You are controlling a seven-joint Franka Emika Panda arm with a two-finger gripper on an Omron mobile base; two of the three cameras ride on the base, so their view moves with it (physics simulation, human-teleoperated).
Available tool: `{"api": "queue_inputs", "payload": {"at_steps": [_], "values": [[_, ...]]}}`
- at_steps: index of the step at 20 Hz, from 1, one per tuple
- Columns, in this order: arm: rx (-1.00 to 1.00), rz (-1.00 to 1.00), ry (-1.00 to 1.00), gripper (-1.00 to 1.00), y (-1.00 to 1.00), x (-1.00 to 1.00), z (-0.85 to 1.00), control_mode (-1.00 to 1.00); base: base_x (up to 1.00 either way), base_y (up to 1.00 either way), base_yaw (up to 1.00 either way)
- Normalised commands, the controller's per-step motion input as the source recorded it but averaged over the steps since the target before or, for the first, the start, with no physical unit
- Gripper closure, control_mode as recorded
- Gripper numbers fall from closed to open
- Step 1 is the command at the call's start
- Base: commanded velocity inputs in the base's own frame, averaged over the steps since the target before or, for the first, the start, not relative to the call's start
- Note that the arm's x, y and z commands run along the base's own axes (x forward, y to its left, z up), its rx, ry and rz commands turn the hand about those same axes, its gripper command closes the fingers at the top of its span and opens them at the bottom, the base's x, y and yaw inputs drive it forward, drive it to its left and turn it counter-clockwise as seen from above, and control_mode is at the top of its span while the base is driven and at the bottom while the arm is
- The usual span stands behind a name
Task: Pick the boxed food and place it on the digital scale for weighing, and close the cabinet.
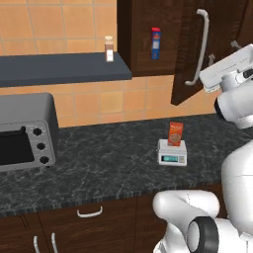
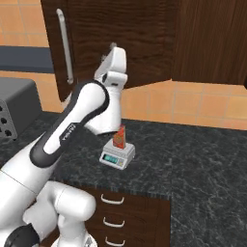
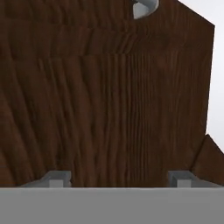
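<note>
Boxed food (image 1: 175, 134) standing upright on digital scale (image 1: 172, 152), mid-worktop (image 1: 99, 163), nearer back edge than front — first half looking done. Cabinet (image 1: 190, 54) door hanging ajar, silver bar handle (image 1: 200, 47) facing out — closing left. Arm reaching up, hand raised to door's face; tool (image 3: 120, 178) pointing square at wood grain, fingers (image 3: 57, 178) standing apart, gripping nothing.

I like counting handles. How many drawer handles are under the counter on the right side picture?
3. Stacked below the counter: top handle, middle handle, bottom handle. More may hide behind the arm.
</note>
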Motion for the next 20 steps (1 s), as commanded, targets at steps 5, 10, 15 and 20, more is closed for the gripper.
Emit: {"api": "queue_inputs", "payload": {"at_steps": [5,10,15,20], "values": [[-0.13,-0.03,0.47,-1.0,0.43,0.75,0.0,-1.0,0.0,0.0,0.0],[-0.08,0.02,0.41,-1.0,0.24,0.67,0.02,-1.0,0.0,0.0,0.0],[-0.17,0.01,0.25,-1.0,0.35,0.46,-0.3,-1.0,0.0,0.0,0.0],[-0.03,0.02,-0.01,-1.0,0.12,0.19,-0.32,-1.0,0.0,0.0,0.0]]}}
